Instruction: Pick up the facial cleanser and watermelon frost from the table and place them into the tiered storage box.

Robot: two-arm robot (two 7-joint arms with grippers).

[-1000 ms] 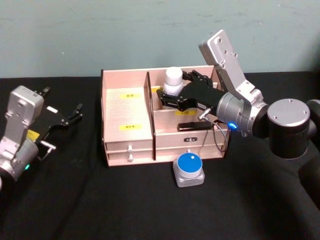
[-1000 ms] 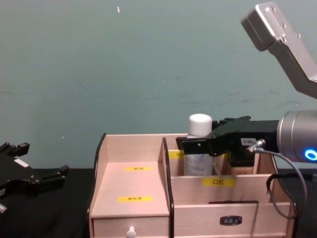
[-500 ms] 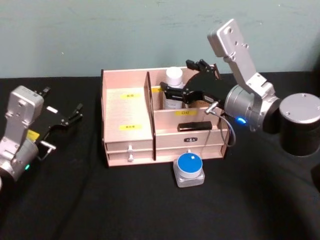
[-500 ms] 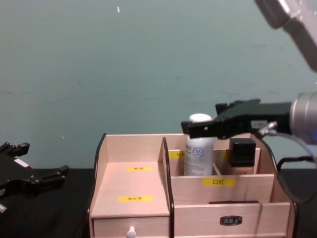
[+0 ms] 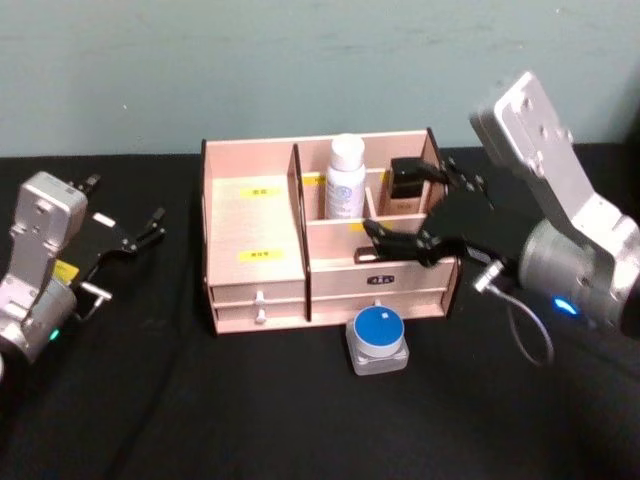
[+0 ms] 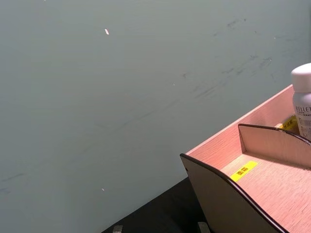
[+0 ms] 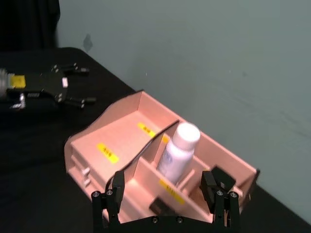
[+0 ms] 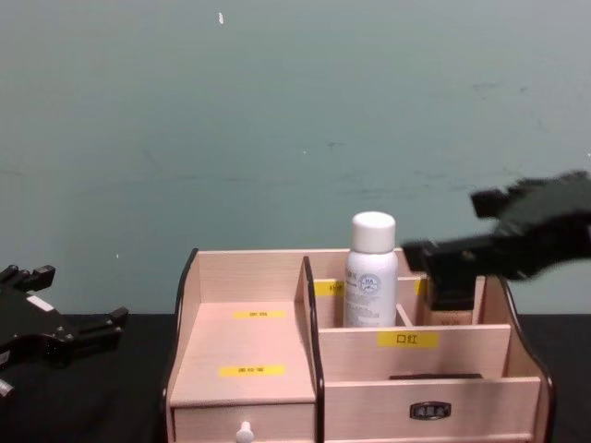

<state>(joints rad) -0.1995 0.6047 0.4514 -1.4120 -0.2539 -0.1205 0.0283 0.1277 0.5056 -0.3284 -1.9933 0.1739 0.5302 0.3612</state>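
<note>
The facial cleanser (image 5: 346,178) stands upright inside the tiered storage box (image 5: 255,270), with the watermelon frost (image 5: 379,338) just in front. The right gripper (image 5: 410,205) hangs spread and empty over the box's right end. The left gripper (image 5: 125,205), fingers apart, sits well left.

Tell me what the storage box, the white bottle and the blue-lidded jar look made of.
The tiered storage box: light wood or wood-look board, matte, faint grain, dark cut edges. The facial cleanser: probably plastic, smooth white, soft sheen. The watermelon frost: clear base, glass or plastic, unclear which; blue-topped lid looks plastic.
</note>
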